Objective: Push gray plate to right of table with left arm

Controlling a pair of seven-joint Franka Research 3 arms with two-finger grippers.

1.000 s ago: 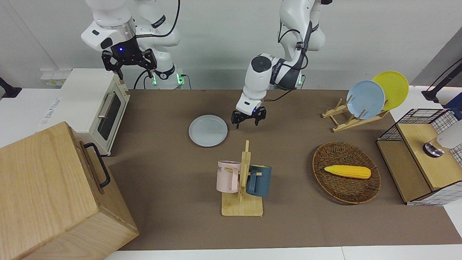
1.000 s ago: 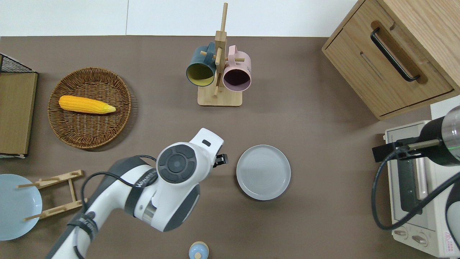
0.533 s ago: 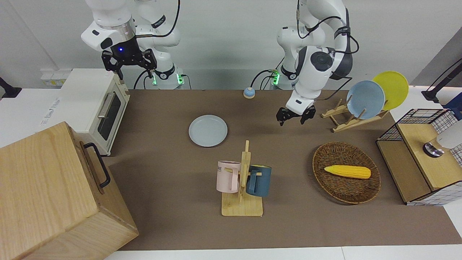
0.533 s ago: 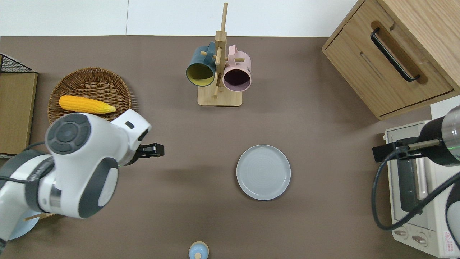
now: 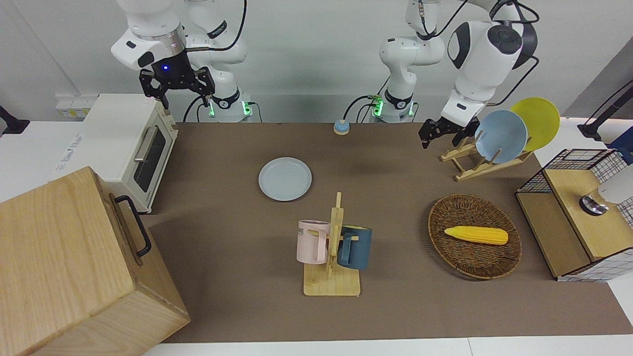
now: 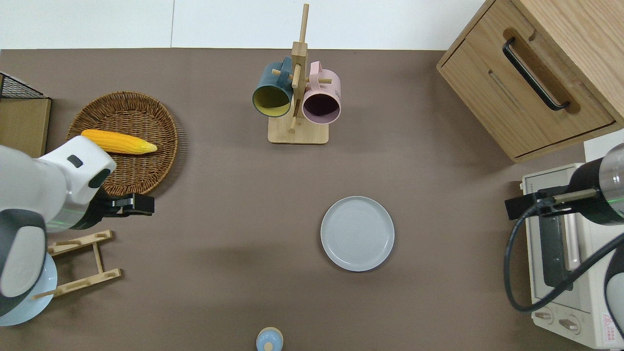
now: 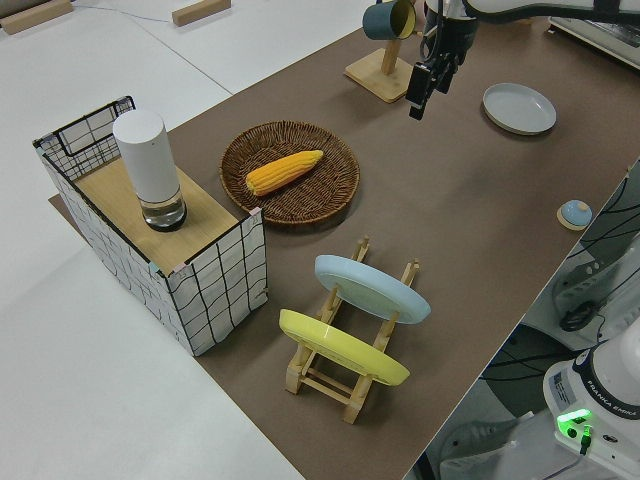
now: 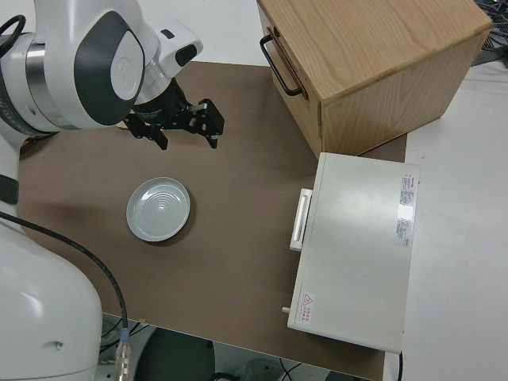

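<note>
The gray plate (image 5: 285, 179) lies flat on the brown table (image 5: 395, 306), between the toaster oven and the mug rack; it also shows in the overhead view (image 6: 357, 233), the left side view (image 7: 519, 107) and the right side view (image 8: 159, 209). My left gripper (image 5: 441, 137) is open and empty, up in the air. In the overhead view (image 6: 148, 204) it is over bare table between the wicker basket and the wooden plate rack, well apart from the gray plate. It also shows in the left side view (image 7: 418, 98). My right arm is parked, its gripper (image 5: 176, 95) open and empty.
A wooden mug rack (image 6: 297, 105) holds a dark blue and a pink mug. A wicker basket (image 6: 146, 161) holds a corn cob (image 6: 117, 141). A plate rack (image 5: 482, 160) holds a sky-blue and a yellow plate. A wooden cabinet (image 5: 74, 267), a toaster oven (image 5: 133, 143), a wire crate (image 5: 573, 212) and a small blue bell (image 6: 269, 340) also stand here.
My left arm has swung up and away from beside the gray plate toward the plate rack at its own end of the table. The gray plate and the right arm have not moved.
</note>
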